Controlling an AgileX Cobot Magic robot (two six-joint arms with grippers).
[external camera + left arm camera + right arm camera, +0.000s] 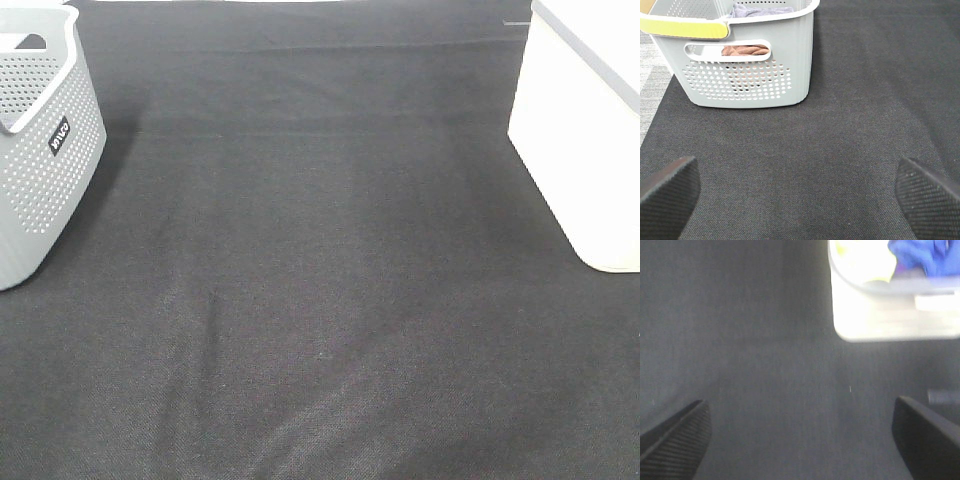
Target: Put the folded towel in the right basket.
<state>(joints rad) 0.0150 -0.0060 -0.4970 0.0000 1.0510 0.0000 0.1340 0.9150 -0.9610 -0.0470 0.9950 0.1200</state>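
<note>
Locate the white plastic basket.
The white plastic basket stands at the right edge of the exterior high view, on the black cloth, opposite the grey perforated basket.

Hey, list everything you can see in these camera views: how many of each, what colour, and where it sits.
Perforated plastic basket: one, grey, left edge of the cover.
Smooth plastic basket: one, white, right edge of the cover.
Woven fabric table cover: one, black, under both baskets.
Crumpled towel: one, brown, inside the grey basket, seen through its handle slot.
Soft cloth: one, lavender-grey, inside the grey basket near its rim.
Bunched cloth: one, blue, inside the white basket.
Pale cloth: one, yellow, inside the white basket beside the blue one.
Left gripper: one, black, open, facing the grey basket.
Right gripper: one, black, open, facing the white basket.
</note>
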